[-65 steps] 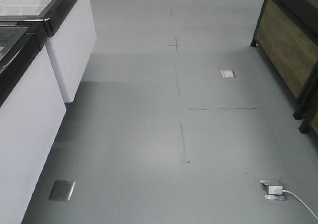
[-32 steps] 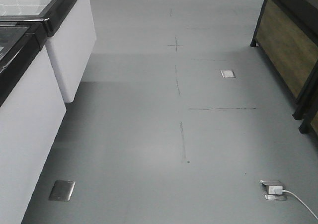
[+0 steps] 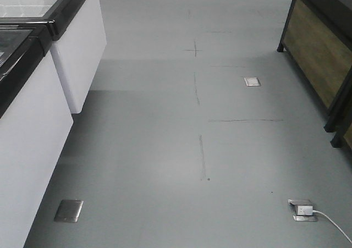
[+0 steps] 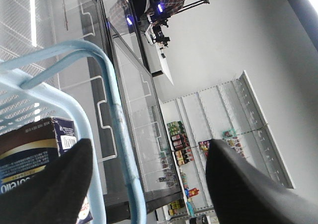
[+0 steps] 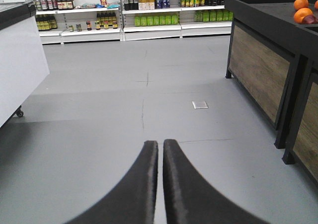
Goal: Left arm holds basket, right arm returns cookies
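Pale-blue plastic, glossy and vertically slotted, forms the basket (image 4: pixel 20 102). Its rounded hoop handle (image 4: pixel 117 119) runs between the two pointed matt-black fingers (image 4: pixel 59 184) of the left gripper (image 4: pixel 149 143). These are spread wide and are not clamped on it. Inside the basket lie the cookies (image 4: pixel 32 144), a dark navy cardboard carton with white lettering, partly hidden by one finger.

The right gripper (image 5: pixel 160 143) hangs over the smooth grey floor (image 5: pixel 99 134), its tapered black fingers pressed together on nothing. To its right, a black-framed, wood-panelled stand (image 5: pixel 256 70) bears round oranges (image 5: pixel 300 8). White shelves (image 5: pixel 149 28) of bottles line the far wall.
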You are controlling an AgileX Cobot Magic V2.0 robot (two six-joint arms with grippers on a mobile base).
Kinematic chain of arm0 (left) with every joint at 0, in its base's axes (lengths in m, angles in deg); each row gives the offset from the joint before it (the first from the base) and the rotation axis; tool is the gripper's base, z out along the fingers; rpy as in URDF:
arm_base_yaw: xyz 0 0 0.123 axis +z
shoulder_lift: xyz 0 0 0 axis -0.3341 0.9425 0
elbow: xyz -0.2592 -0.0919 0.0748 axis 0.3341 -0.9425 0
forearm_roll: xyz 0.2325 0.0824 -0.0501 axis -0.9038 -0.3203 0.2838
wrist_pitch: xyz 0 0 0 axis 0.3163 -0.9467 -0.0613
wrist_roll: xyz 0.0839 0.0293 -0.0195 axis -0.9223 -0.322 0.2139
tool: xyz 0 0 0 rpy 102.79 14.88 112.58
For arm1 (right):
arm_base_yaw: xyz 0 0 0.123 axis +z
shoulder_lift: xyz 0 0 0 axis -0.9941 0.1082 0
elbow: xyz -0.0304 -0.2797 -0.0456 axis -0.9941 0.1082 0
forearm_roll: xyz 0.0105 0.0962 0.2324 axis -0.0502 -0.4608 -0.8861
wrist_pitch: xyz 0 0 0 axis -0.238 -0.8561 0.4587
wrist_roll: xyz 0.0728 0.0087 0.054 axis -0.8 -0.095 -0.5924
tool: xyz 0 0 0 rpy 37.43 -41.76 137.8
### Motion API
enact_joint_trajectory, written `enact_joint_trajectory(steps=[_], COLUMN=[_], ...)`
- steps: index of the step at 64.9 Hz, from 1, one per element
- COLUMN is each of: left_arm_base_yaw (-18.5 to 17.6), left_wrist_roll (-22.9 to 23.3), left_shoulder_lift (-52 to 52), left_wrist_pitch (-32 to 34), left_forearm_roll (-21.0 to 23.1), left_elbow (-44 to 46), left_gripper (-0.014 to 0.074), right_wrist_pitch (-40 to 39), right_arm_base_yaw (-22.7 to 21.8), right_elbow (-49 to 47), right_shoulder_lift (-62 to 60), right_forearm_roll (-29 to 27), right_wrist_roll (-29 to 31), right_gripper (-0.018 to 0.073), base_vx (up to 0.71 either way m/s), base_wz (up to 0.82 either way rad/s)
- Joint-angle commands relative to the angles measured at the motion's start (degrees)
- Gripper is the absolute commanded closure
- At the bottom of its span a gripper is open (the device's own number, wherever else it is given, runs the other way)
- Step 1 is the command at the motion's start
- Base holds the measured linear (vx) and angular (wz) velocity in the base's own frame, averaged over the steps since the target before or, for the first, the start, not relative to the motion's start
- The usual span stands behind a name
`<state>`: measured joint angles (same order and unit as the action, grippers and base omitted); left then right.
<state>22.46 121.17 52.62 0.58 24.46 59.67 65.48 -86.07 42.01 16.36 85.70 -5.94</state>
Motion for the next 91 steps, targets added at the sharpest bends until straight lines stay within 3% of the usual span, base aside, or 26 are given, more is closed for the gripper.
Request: enact_joint_trajectory(steps=[1,19,41,64,75,91], left_arm_base_yaw=[-1.51,-2.02,-2.02,-5.02,-5.86,-5.99], left_wrist_roll=[2.06,4.01,12.7,12.85,14.12,21.34], left_shoulder_lift=[0.56,3.92,8.29,11.6,12.42,14.06], left_wrist_pitch=[6.54,9.83,15.3,21.07,22.42,25.42], left_forearm_roll=[0.22,0.22,-0.41,-0.48,-2.19,-8.27], left_elbow=[1.36,1.36,1.41,1.41,1.41,1.41], left_gripper=[0.0136,0.0136,0.0136,0.0136,0.0136,0.0136], right_wrist_pitch=[-4.06,-4.06,-4.06,-4.06,-4.06,-4.06], right_arm_base_yaw=[-0.44,-0.44,-0.44,-0.44,-0.44,-0.44], right_elbow=[1.03,1.03,1.03,1.03,1.03,1.03], right_shoulder_lift=[-0.75,-0.75,-0.75,-0.75,-0.75,-0.75], right_forearm_roll=[0.6,0.6,0.6,0.6,0.6,0.6], right_wrist_roll=[0.17,0.17,0.17,0.17,0.17,0.17], right_gripper=[0.0566,0.0566,0.0566,0.0566,0.0566,0.0566], base_vx=[0.0,0.0,0.0,0.0,0.0,0.0], base_wz=[0.0,0.0,0.0,0.0,0.0,0.0])
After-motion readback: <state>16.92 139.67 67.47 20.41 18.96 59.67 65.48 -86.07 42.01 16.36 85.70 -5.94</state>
